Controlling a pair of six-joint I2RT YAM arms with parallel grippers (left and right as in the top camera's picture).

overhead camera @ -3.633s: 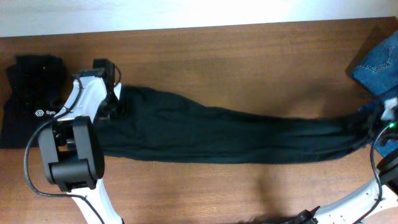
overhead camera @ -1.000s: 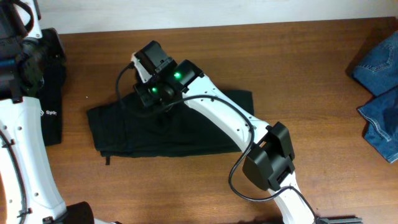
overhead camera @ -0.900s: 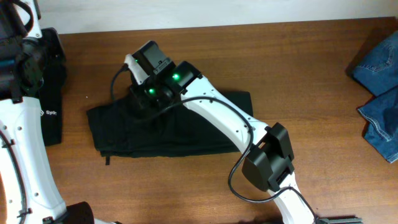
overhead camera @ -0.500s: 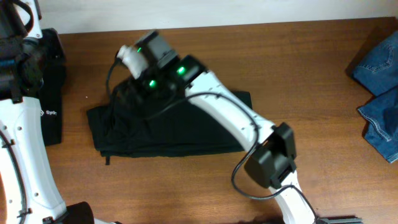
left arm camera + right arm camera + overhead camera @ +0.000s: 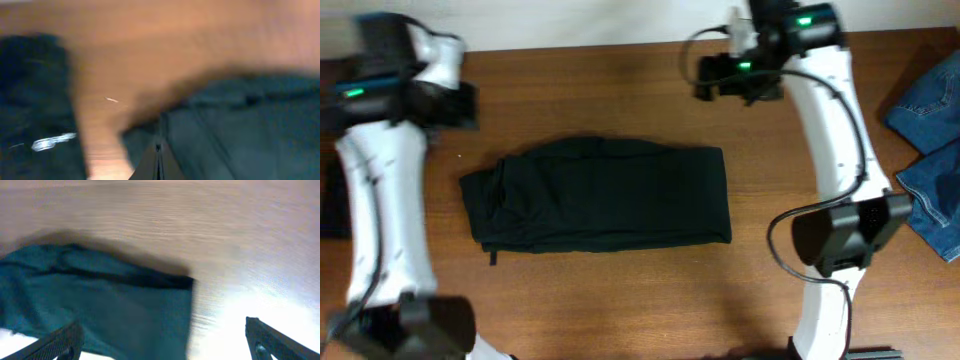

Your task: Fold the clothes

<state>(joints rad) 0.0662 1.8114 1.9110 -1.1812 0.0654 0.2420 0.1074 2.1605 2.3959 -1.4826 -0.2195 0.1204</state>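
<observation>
The clothes (image 5: 600, 207), plain black trousers, lie in a folded rectangle in the middle of the wooden table. My left gripper (image 5: 466, 105) hovers beyond their back left corner, apart from them. In the left wrist view it (image 5: 159, 156) is shut with nothing in it, above the trousers' edge (image 5: 240, 125). My right gripper (image 5: 706, 78) hangs over bare wood beyond the back right corner. In the right wrist view it (image 5: 165, 344) stands wide open and empty, above the trousers' corner (image 5: 105, 300).
Blue denim jeans (image 5: 930, 110) lie bunched at the right edge of the table. A black top with a white logo (image 5: 35, 125) sits at the far left, mostly behind my left arm in the overhead view. The right arm's base (image 5: 830, 240) stands front right.
My right gripper has let go of the trousers, opened, and swung up to the back right. My left arm has swung in from the left edge toward the trousers' back left corner.
</observation>
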